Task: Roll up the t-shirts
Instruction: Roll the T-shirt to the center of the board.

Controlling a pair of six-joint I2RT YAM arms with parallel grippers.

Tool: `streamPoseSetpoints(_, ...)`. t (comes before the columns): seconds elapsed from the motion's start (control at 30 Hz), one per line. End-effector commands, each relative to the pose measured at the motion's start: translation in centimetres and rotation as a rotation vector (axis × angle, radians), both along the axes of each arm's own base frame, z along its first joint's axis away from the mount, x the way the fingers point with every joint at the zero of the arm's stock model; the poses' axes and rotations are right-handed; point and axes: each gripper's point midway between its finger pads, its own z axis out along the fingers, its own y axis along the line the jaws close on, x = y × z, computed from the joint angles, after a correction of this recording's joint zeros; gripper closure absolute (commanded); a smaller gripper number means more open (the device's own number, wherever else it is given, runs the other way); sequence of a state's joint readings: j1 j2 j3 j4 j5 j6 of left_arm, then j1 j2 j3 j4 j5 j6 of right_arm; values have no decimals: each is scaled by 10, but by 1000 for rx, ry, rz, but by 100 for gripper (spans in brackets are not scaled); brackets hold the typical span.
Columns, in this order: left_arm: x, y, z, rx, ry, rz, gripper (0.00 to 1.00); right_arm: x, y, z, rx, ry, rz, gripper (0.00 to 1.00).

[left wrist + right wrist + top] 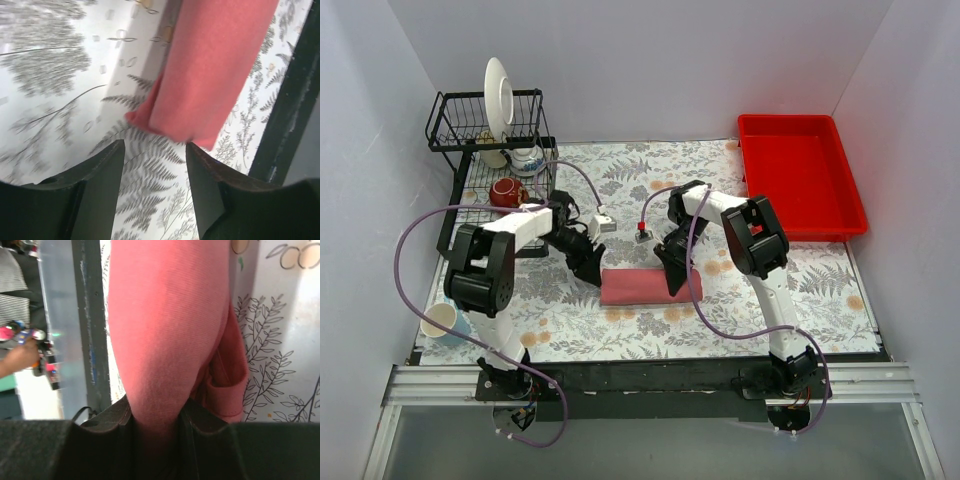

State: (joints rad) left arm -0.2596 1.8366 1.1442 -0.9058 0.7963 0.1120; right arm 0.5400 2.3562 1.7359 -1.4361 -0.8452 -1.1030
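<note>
Top external view gives you the t-shirt [648,286] as a compact, narrow bundle on the fern-print table cover [620,335], stretched between your two grippers, so the rolling looks done or very nearly so. Your left gripper [588,267] stands with its fingers apart and nothing between them. The bundle's near end lies just beyond the fingertips, not touching them. Your right gripper [675,280] is clamped on the opposite end, with cloth bulging up between its fingers [107,436]. What seems left is freeing that end and perhaps tidying a loose flap just beside the right fingers. You cannot tell how tight the bundle is, or whether it is rolled rather than folded. Its underside and inner layers are hidden, the left wrist view is blurred, and the right fingers cover the pinched end.
</note>
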Motion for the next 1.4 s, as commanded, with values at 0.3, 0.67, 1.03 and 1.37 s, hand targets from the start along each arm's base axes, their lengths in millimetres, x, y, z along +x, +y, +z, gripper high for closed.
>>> streamPoseSetpoints(0.3,7,-70,66,-191,-179,-74,87,19,-26,-71,-148,-68,58,85)
streamPoseSetpoints(0.67,-11,-84,0,-194,66,76,92,18,-30,-80,-124,-68,79,73)
streamPoseSetpoints(1.03,-13,-78,-12,-172,18,36,91,121,-62,48,-39,-744,-118,1)
streamPoseSetpoints(1.37,-9,-76,-22,-149,8,37,89,39,-8,90,355,-1462,-69,1)
